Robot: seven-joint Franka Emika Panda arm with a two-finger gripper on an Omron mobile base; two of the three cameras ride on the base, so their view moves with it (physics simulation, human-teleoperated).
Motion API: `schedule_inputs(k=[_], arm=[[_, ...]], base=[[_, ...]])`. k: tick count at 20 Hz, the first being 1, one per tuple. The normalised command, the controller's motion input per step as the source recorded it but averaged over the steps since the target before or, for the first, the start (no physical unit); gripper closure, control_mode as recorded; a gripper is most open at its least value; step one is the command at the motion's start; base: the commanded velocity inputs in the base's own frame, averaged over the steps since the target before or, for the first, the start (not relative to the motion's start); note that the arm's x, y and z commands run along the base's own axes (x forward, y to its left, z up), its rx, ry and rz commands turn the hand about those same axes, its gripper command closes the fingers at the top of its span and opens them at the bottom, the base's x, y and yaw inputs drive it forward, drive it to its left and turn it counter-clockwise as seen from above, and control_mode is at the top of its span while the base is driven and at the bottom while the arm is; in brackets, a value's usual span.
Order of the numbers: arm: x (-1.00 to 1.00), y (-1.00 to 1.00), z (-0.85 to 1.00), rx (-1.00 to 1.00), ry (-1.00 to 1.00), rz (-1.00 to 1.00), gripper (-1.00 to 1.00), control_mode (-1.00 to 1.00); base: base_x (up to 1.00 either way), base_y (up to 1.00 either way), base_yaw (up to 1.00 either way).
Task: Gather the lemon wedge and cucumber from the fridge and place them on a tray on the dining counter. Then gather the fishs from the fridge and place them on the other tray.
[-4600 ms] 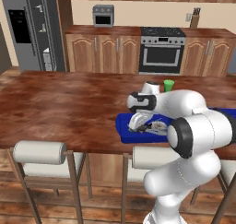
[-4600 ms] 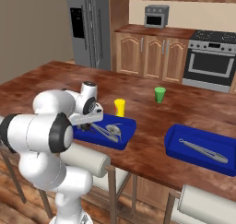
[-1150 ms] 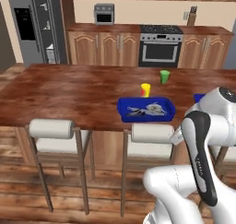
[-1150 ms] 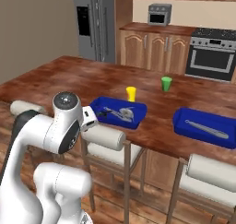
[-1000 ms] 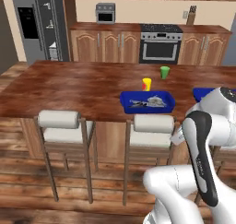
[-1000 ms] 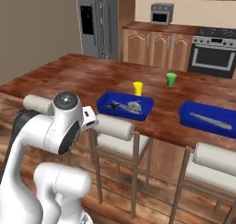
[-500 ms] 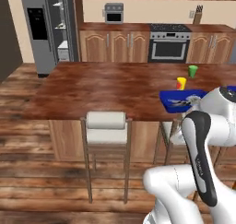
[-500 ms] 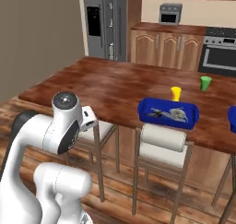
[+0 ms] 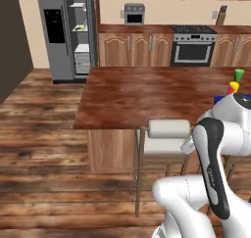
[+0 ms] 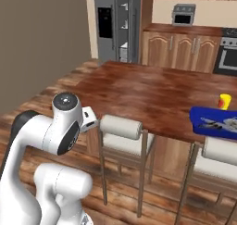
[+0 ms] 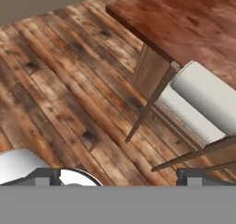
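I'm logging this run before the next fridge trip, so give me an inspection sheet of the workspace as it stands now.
Surface: brown wooden dining counter, mostly bare.
Job's things: blue tray on the counter's right end, holding greyish items; fridge open, shelves visible, contents too small to tell.
Clutter: yellow cup and green cup on the counter.
Grippers: gripper open, fingers empty, pointed at the floor.
Cables: nothing seen.
Surroundings: cushioned stools, oven, wood floor.

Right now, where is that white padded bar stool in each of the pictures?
Left base view: the stool sits at centre right, against the counter edge.
Right base view: the stool is at centre, below the counter.
Hand view: the stool is at right.
Shared landmark: the wooden counter corner.
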Motion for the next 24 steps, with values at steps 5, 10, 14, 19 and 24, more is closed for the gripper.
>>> schedule_inputs(k=[5,10,14,19,24], arm=[[0.00,0.00,0.00,0.00,0.00,0.00,-1.00,1.00],[0.00,0.00,0.00,0.00,0.00,0.00,-1.00,1.00],[0.00,0.00,0.00,0.00,0.00,0.00,-1.00,1.00],[0.00,0.00,0.00,0.00,0.00,0.00,-1.00,1.00],[0.00,0.00,0.00,0.00,0.00,0.00,-1.00,1.00]], base=[[0.30,1.00,-0.06],[0.29,1.00,-0.05],[0.49,1.00,-0.06],[0.82,1.00,-0.07],[0.97,0.96,-0.42]])
